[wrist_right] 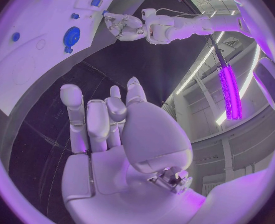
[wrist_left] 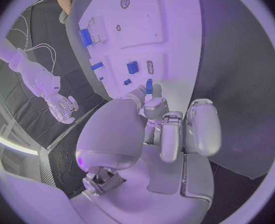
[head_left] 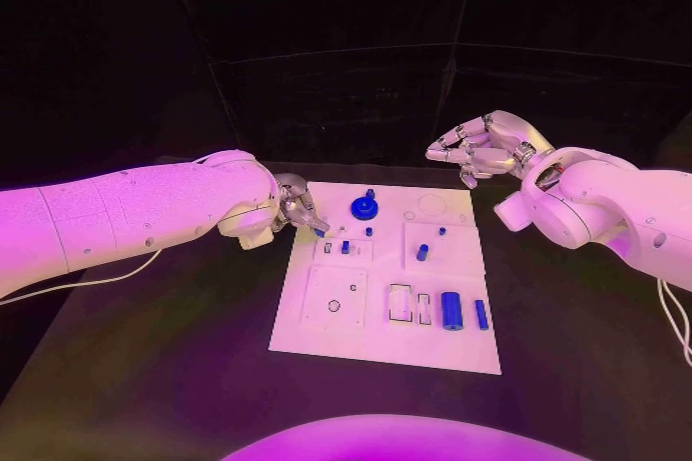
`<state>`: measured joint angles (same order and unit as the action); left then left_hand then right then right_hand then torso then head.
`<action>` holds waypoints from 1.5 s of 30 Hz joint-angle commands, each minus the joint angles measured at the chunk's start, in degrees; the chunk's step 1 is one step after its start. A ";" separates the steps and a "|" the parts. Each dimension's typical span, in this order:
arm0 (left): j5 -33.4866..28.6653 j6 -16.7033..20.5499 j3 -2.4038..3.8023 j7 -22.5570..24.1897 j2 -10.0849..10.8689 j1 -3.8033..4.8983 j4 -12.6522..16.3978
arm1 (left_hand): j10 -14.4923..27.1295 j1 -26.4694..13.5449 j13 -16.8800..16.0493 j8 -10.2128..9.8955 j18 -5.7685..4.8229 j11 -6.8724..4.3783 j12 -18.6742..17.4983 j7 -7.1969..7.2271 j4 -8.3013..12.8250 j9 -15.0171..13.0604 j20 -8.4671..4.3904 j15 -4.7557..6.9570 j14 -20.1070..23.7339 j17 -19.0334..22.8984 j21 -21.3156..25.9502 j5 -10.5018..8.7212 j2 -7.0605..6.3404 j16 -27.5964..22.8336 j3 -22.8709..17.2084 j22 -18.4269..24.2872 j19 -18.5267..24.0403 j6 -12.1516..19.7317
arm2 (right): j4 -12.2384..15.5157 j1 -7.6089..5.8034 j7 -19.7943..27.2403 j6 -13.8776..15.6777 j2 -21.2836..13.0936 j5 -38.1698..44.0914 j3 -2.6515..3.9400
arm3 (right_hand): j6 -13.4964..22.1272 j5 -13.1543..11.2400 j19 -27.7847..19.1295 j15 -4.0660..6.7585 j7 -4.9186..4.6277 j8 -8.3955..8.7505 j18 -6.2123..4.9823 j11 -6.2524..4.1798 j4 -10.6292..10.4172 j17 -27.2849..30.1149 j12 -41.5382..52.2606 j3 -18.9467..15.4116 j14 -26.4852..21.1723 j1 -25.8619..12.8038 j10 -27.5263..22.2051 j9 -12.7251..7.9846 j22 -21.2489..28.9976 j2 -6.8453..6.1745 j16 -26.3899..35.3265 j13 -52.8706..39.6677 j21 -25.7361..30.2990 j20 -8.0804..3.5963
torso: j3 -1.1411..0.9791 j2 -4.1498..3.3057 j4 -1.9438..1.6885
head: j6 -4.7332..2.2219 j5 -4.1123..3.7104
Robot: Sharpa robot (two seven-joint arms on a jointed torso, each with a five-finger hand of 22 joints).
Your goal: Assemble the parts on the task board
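Observation:
The white task board (head_left: 335,333) lies in the middle of the black table. My left hand (head_left: 297,207) hovers at the board's far left corner and pinches a small blue peg (wrist_left: 149,86) at its fingertips (wrist_left: 155,104). A round blue part (head_left: 365,208) stands just to the right of that hand. Small blue pegs (head_left: 423,251) stand mid-board, and a blue cylinder (head_left: 451,310) lies beside a slimmer blue bar (head_left: 480,314) near the front right. My right hand (head_left: 488,146) hangs raised beyond the board's far right corner, fingers curled, with nothing in it.
Rectangular slots (head_left: 400,303) and a small round hole (head_left: 333,305) are cut in the board's front half. Black table (head_left: 173,361) surrounds the board on every side. A thin white cable (head_left: 108,273) trails under my left arm.

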<state>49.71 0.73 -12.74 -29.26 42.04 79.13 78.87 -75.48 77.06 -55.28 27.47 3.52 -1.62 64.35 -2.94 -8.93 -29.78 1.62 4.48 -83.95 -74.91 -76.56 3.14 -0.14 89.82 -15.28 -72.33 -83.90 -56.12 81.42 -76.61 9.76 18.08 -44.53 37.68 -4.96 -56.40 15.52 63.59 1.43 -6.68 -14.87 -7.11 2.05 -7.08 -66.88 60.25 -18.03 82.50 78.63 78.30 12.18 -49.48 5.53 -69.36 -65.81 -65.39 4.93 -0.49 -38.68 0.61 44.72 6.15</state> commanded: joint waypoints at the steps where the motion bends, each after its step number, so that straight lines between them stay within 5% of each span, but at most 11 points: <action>1: 0.31 4.15 -0.09 -0.10 0.14 -0.13 1.18 | -0.47 -0.51 -0.10 0.30 0.40 0.09 0.31 0.36 5.62 -0.46 0.05 0.17 -6.05 -15.09 -0.07 0.22 -0.07 0.18 -6.07 -0.02 -0.26 -0.03 | 0.03 -0.14 0.29 -0.37 0.01 -0.10 0.04 | 0.49 0.23 -0.32 0.25 0.03 -0.27 -1.08 -0.13 0.42 0.03 -0.25 -0.06 -0.19 0.65 -0.32 0.07 -0.05 0.10 0.15 -0.01 0.33 -0.02 | 0.03 -0.05 0.02 | 0.11 0.02; 45: 4.60 0.43 -0.81 -3.63 -1.32 -1.23 2.18 | -0.01 -2.28 2.29 2.08 0.35 -0.22 -1.21 0.71 5.88 -1.71 -0.19 0.43 -6.05 -15.09 -0.18 0.20 -1.57 0.18 -9.32 -0.35 -0.43 0.09 | -0.16 -0.13 0.97 -0.07 -0.02 0.05 0.04 | 0.49 0.29 -0.30 0.25 0.03 -0.31 -1.07 -0.13 0.52 0.03 -0.21 -0.02 -0.19 0.77 -0.29 0.09 -0.09 0.21 0.15 -0.07 0.33 -0.02 | 0.01 -0.01 0.08 | 0.71 0.32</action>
<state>53.57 1.93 -13.54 -32.12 40.67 77.89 81.05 -75.54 74.50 -53.04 29.24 3.52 -1.49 63.46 -2.62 -7.73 -30.60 1.62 4.48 -83.95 -74.91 -76.56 3.15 -2.05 89.82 -19.64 -72.63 -83.90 -56.03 81.21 -76.61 10.05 18.07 -44.54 37.72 -4.96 -56.40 15.52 63.59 1.43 -6.68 -14.87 -7.11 2.05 -6.89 -66.87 60.25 -18.16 82.50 78.87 78.30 12.21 -49.47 5.76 -69.36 -65.80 -65.39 4.93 -0.49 -38.71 0.67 45.46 6.43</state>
